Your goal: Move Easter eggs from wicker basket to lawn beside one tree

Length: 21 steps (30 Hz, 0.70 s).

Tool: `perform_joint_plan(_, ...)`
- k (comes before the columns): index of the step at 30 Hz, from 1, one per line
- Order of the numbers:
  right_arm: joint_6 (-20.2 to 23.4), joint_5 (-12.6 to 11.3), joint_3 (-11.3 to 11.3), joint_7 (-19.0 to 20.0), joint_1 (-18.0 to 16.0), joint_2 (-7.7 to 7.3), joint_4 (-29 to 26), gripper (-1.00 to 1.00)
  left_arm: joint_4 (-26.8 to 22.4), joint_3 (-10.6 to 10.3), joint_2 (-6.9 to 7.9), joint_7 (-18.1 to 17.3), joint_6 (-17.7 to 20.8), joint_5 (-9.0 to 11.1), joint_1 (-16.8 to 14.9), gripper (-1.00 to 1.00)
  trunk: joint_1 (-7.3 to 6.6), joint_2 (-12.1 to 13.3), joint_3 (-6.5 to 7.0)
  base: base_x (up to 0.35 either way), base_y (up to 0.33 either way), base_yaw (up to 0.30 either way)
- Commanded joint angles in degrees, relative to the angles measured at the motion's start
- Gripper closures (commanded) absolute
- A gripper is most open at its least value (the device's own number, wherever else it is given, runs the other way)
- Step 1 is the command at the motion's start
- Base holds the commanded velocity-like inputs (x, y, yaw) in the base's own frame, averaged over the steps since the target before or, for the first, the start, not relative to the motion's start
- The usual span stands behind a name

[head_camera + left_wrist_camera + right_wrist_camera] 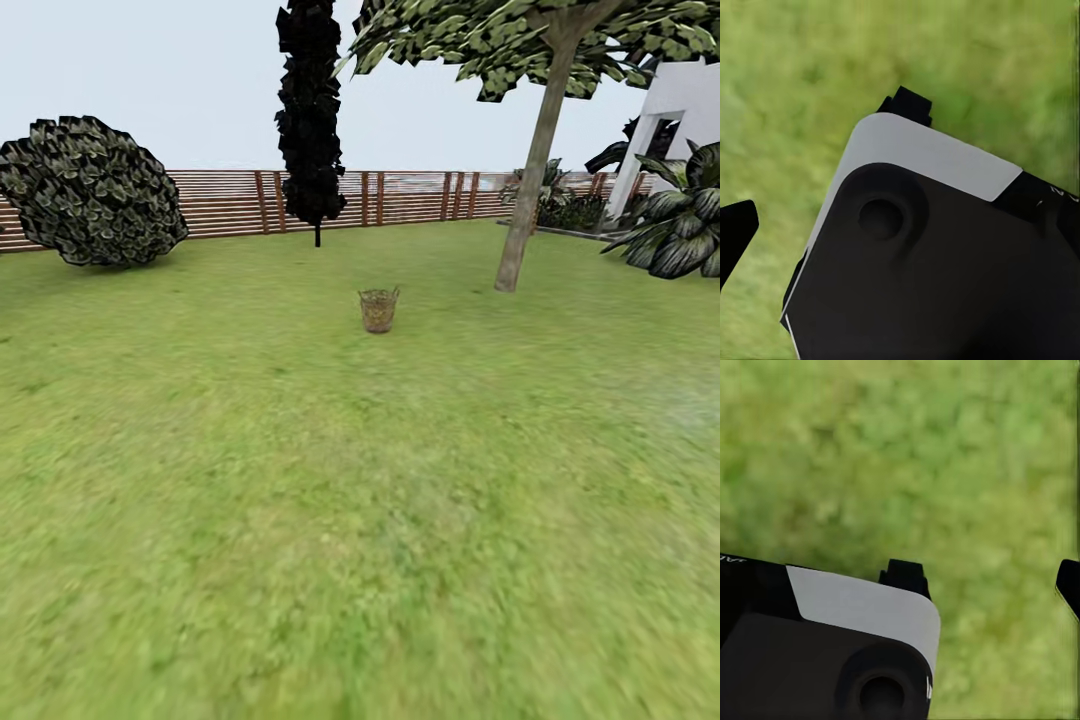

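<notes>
While the approach is being made: the small round brown open-weave wicker basket (379, 309) is being seen upright on the mottled green lawn (300, 520), well ahead of the robot and near the middle of the head view.
Easter eggs: a yellowish patch is being glimpsed through the weave, but the basket is too small and distant for eggs to be counted.
Tree: a tall tree with a straight grey-brown bare trunk (531, 180) is being shown beyond and to the right of the basket, apart from it, and is being judged the likeliest drop spot.
Step in hand: the first step, reaching the basket, is being judged under way; nothing is being lifted yet.
Next move: the base is to be driven straight across the grass until the basket is being brought within arm's reach.
Left gripper: dark finger parts are being seen over blurred grass in the left wrist view, nothing is being held, and its opening cannot be told.
Right gripper: likewise, dark finger parts over grass, nothing being touched, opening not to be told.
Surroundings: a brown horizontal-slat wooden fence (230, 203), a dark narrow cypress (310, 115) and a round leafy bush (90, 190) are being shown behind.
</notes>
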Motion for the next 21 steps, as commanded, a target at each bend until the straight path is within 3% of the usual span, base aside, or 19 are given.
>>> perform_joint_plan(1, -0.4, 0.2, 0.1, 0.1, -0.1, -0.02, 0.2, -1.0, 0.1, 0.3, -0.02, 0.1, 0.1, -0.1, -0.1, -1.0, 0.03, 0.0, -0.05, 0.326, 0.0, 0.0)
perform_joint_plan(21, -0.4, 0.3, 0.1, 0.0, -0.1, -0.02, 0.2, -1.0, 0.1, 0.3, -0.06, 0.1, 0.1, -0.1, -0.1, -1.0, 0.03, 0.0, -0.05, 0.326, 0.0, 0.0)
